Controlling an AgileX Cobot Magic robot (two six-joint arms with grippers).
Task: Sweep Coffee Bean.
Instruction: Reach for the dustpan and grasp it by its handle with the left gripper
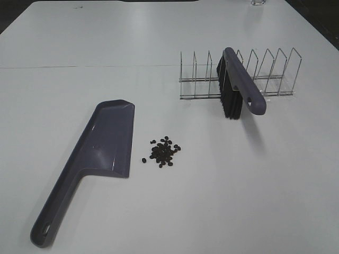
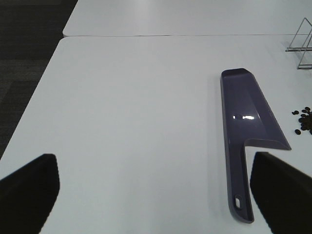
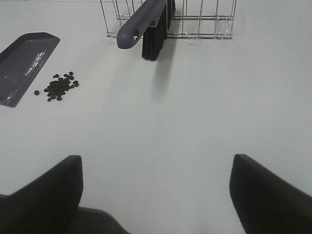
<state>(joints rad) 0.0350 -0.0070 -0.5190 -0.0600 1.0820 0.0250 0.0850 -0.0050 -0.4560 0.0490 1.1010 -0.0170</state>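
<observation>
A small heap of dark coffee beans [image 1: 164, 151] lies on the white table, just right of the purple-grey dustpan [image 1: 100, 151], which rests flat with its handle toward the near left corner. The brush [image 1: 237, 86], purple handle over black bristles, stands propped in the wire rack [image 1: 241, 74] behind the beans. Neither arm shows in the exterior high view. In the left wrist view my left gripper [image 2: 155, 192] is open and empty, short of the dustpan [image 2: 246, 126] handle, beans [image 2: 304, 119] at the edge. In the right wrist view my right gripper [image 3: 156, 192] is open and empty, well short of the beans [image 3: 61, 87] and brush [image 3: 146, 24].
A seam [image 1: 79, 66] between two tabletops runs across the far part of the table. The table's left edge [image 2: 36, 92] drops to dark carpet. A glass base [image 1: 258, 2] shows at the far edge.
</observation>
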